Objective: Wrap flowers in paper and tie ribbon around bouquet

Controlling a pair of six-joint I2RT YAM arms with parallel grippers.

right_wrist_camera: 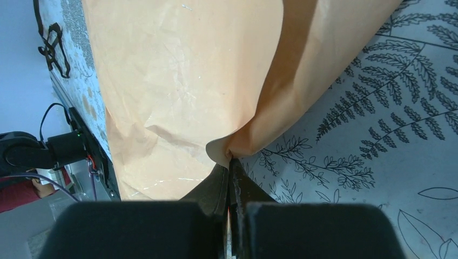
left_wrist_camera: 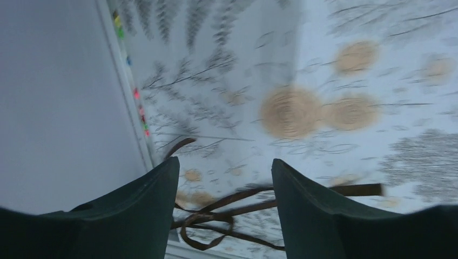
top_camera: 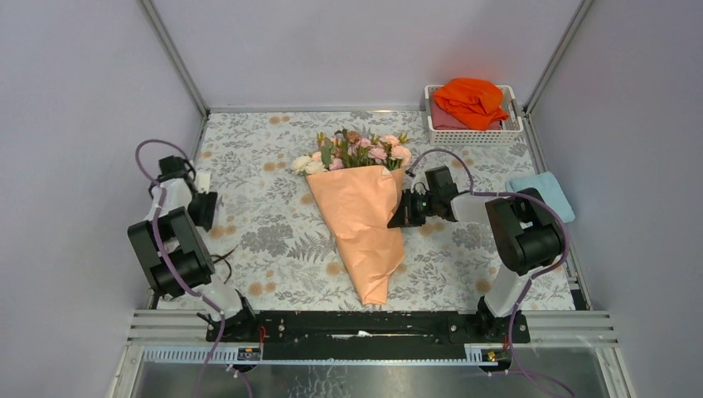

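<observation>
Bouquet lies at table centre, flowers out wide end: wrapping looks done. Your right gripper pinches paper edge. Ribbon lies loose at left, untied; left gripper gapes above it, empty. Remaining: pick up ribbon, tie round bouquet

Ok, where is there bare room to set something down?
Bare cover lies left of the bouquet, up to the ribbon, and near the front edge right of its tip. The right side is crowded: right gripper, blue cloth, basket.
</observation>
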